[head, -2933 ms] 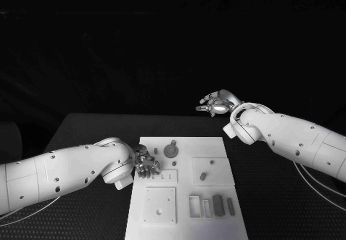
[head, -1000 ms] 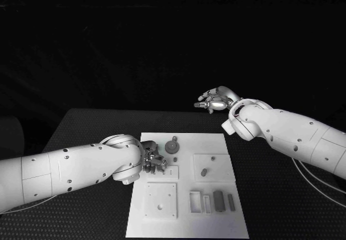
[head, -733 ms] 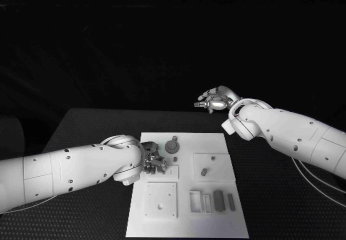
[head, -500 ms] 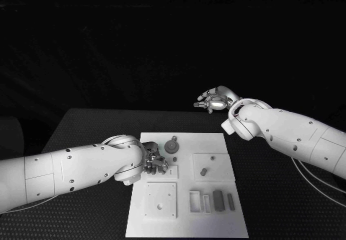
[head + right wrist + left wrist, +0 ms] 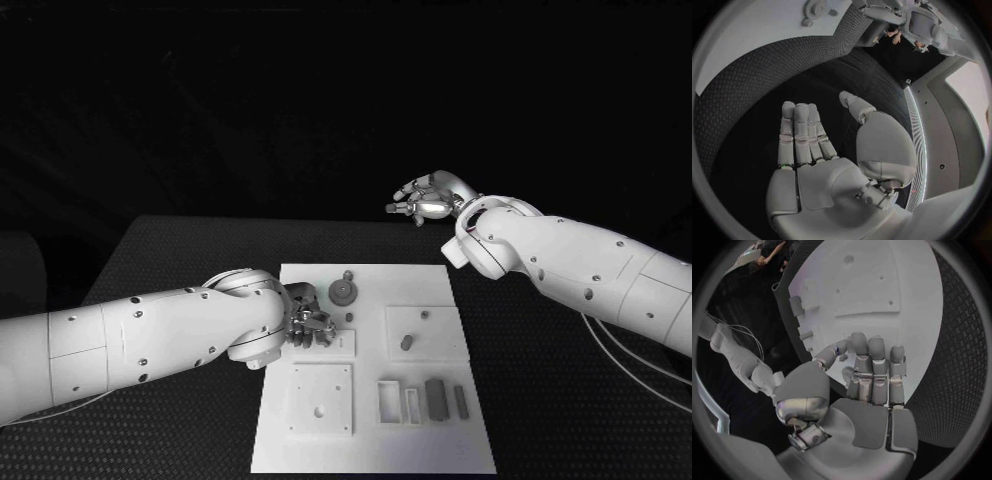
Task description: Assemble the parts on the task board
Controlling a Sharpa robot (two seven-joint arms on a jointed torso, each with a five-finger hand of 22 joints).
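Our left hand [image 5: 306, 322] rests low over the left side of the task board [image 5: 372, 455], at about nine o'clock from the board's middle. In the left wrist view the hand [image 5: 870, 380] has its fingers [image 5: 877, 360] stretched side by side toward the board [image 5: 898, 285], and the thumb tip meets a small dark part [image 5: 841, 348] against the nearest finger; we read that as a pinch on the part. Just beside the hand, at two o'clock from it, a round grey disc [image 5: 343, 294] lies on the board. Farther right, a small oval part [image 5: 407, 343] sits on a raised square plate [image 5: 426, 333]. At four o'clock on the board lie rectangular parts [image 5: 436, 398], with a second square plate [image 5: 320, 398] at seven o'clock. Our right hand [image 5: 427, 207] hangs in the air at one o'clock, well apart from the board and beyond the table's far edge. In the right wrist view its fingers [image 5: 801, 135] lie straight, the thumb apart, and it holds nothing.
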